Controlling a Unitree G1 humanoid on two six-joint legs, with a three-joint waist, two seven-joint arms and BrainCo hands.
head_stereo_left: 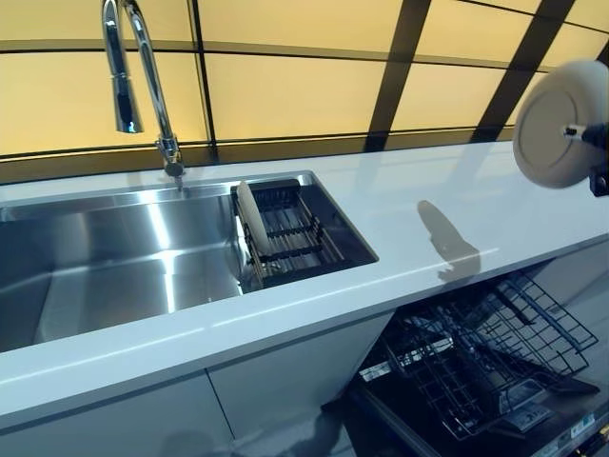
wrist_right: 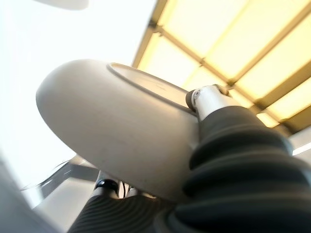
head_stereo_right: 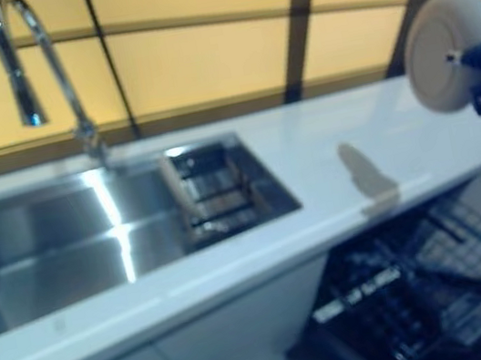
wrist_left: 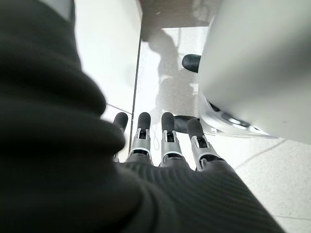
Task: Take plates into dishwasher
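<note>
My right hand point(head_stereo_left: 595, 143) holds a cream plate point(head_stereo_left: 559, 124) upright in the air over the counter's right end, its underside facing me. In the right wrist view the thumb point(wrist_right: 204, 99) presses on the plate point(wrist_right: 112, 131) and the fingers curl under its rim. A second plate point(head_stereo_left: 249, 221) stands on edge in the dark rack point(head_stereo_left: 290, 233) at the sink's right end. The open dishwasher's wire basket point(head_stereo_left: 495, 352) lies below the counter at the lower right. My left hand point(wrist_left: 165, 141) shows only in its wrist view, fingers straight, hanging beside a white cabinet.
A steel sink point(head_stereo_left: 114, 257) fills the left of the white counter point(head_stereo_left: 419, 205), with a tall chrome tap point(head_stereo_left: 133, 76) behind it. Yellow wall panels run along the back. White cabinet doors point(head_stereo_left: 285, 381) sit under the sink.
</note>
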